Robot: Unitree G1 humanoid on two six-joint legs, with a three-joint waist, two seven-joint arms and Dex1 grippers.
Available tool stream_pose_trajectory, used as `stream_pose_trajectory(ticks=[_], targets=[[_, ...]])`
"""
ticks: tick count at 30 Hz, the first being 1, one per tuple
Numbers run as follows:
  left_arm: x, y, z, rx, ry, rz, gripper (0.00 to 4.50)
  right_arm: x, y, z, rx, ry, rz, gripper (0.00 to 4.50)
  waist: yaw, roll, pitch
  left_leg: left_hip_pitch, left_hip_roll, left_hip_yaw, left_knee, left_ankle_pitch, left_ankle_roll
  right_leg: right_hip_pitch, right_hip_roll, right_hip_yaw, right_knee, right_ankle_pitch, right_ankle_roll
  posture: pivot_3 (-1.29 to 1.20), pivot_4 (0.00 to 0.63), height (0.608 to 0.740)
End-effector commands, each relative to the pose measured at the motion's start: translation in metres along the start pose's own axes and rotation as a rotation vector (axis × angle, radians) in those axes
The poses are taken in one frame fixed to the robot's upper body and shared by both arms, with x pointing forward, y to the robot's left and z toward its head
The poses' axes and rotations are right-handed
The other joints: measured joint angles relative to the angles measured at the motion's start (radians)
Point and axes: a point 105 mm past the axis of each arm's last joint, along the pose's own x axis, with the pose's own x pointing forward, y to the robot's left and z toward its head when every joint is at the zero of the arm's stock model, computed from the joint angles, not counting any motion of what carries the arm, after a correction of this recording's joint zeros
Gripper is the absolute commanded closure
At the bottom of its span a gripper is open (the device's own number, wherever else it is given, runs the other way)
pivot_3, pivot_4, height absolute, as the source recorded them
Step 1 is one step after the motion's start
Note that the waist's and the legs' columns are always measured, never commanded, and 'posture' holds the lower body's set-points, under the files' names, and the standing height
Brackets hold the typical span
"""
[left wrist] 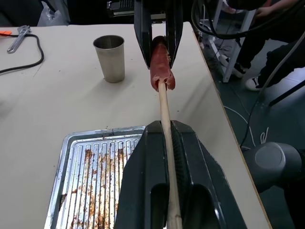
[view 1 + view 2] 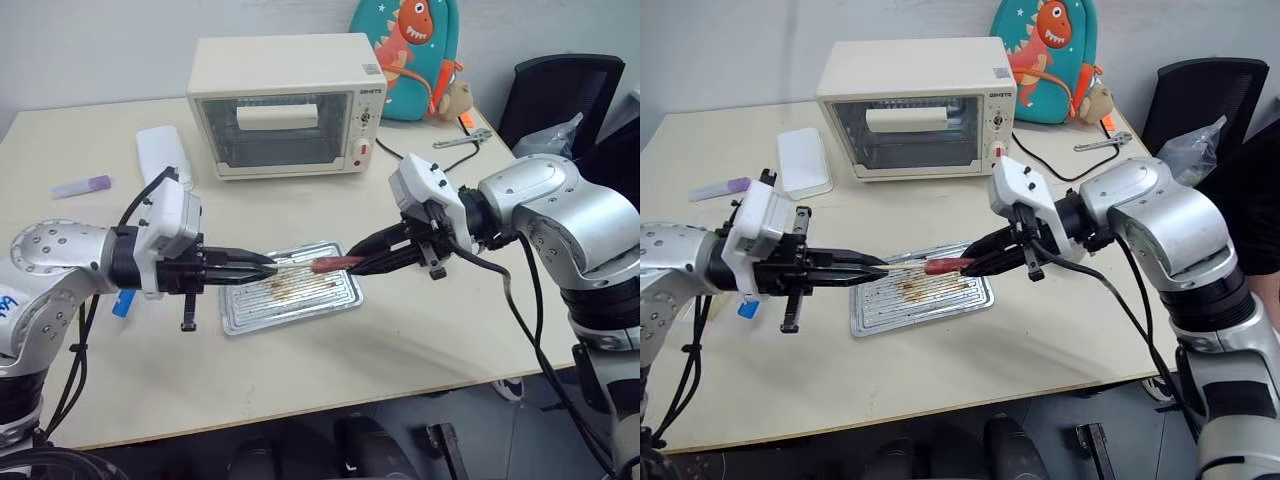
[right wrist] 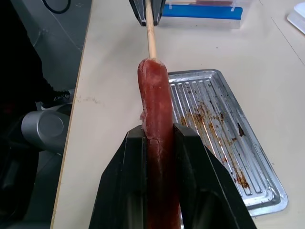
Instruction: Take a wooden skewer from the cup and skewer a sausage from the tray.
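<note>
counter [image 2: 420, 340]: pale tabletop filling most of the head views; it carries everything, and both arms work in the air above its lower middle
toaster oven [image 2: 288, 105]: cream box at the upper middle of the frame, well behind the work and not touched
tray [image 2: 290, 290]: ridged silver metal with brown grease stains, lying flat at the centre of the frame directly under the meeting point of the two arms; I judge it sits there so anything dropped lands back on it. No other sausage shows on it
right end effector [image 2: 352, 264]: comes in from the right of the frame, fingers clenched on the rear part of the sausage, holding it level and pointed at the other arm, probably to brace it against the push
left end effector [image 2: 268, 265]: comes in from the left of the frame, fingers clamped tight on the wooden skewer, aiming it straight along the sausage's axis
cup [image 1: 109, 58]: grey steel tumbler standing upright on the counter, apart from the tray; no sticks show above its rim
sausage [image 3: 155, 105]: reddish-brown, free end sticking out beyond the right fingers, above the tray
wooden skewer [image 1: 164, 107]: thin pale stick bridging the gap between the two end effectors; its tip is hidden inside the sausage, and the piercing looks about done
</note>
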Motion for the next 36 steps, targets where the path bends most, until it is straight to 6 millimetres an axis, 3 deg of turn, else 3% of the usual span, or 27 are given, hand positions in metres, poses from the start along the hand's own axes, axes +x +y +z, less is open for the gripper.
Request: stream_pose_trajectory(ticks=[1,9,12,17,20,27,31,35,36], targets=[[0.01,0.002,0.004,0.045,-0.014,-0.021,4.5,-0.001,0.007,0.025,-0.092,-0.046,0.021,3.73,0.0,0.0,0.0,0.0,0.0,0.0,0.0,0.0,0.0,0.0,0.0,0.0,0.0,0.0,0.0,0.0,0.15,0.74],[0.012,0.005,0.003,0.053,-0.016,-0.027,4.5,0.0,0.01,0.024,-0.09,-0.041,0.03,3.73,0.0,0.0,0.0,0.0,0.0,0.0,0.0,0.0,0.0,0.0,0.0,0.0,0.0,0.0,0.0,0.0,0.15,0.74],[0.009,0.007,0.001,0.053,-0.009,-0.013,4.5,-0.001,0.012,0.022,-0.079,-0.035,0.037,3.2,0.0,0.0,0.0,0.0,0.0,0.0,0.0,0.0,0.0,0.0,0.0,0.0,0.0,0.0,0.0,0.0,0.15,0.74],[0.002,0.008,-0.003,0.053,0.014,0.029,4.5,-0.005,0.007,0.018,-0.102,-0.01,-0.004,1.91,0.0,0.0,0.0,0.0,0.0,0.0,0.0,0.0,0.0,0.0,0.0,0.0,0.0,0.0,0.0,0.0,0.15,0.74],[-0.008,0.007,-0.007,0.045,0.03,0.085,4.5,-0.013,0.002,0.018,-0.116,0.0,-0.04,1.91,0.0,0.0,0.0,0.0,0.0,0.0,0.0,0.0,0.0,0.0,0.0,0.0,0.0,0.0,0.0,0.0,0.15,0.74],[-0.05,0.013,-0.016,0.042,0.042,0.481,4.5,-0.024,-0.01,0.033,-0.127,-0.072,-0.128,1.91,-0.001,0.0,0.0,0.0,0.001,-0.001,0.0,0.0,0.0,0.0,0.0,0.0,0.0,0.0,0.0,0.0,0.15,0.74],[-0.088,0.009,-0.026,0.023,0.081,0.751,4.5,-0.022,-0.011,0.047,-0.095,-0.174,-0.128,1.16,-0.002,0.0,0.0,0.0,0.001,-0.002,-0.001,0.0,0.0,0.0,0.0,0.001,0.001,0.0,0.0,0.0,0.15,0.74],[-0.145,-0.002,-0.039,0.018,0.162,1.085,4.5,-0.018,-0.017,0.055,-0.123,-0.223,-0.159,0.17,-0.003,0.0,0.0,0.0,0.001,-0.003,-0.001,0.0,0.0,0.0,0.0,0.0,0.0,0.0,0.0,0.0,0.15,0.74],[-0.154,-0.004,-0.042,0.012,0.174,1.131,4.5,-0.017,-0.017,0.056,-0.119,-0.226,-0.159,0.17,-0.002,0.0,0.0,0.0,0.001,-0.003,-0.001,0.0,0.0,0.0,0.0,0.0,0.0,0.0,0.0,0.0,0.15,0.74]])
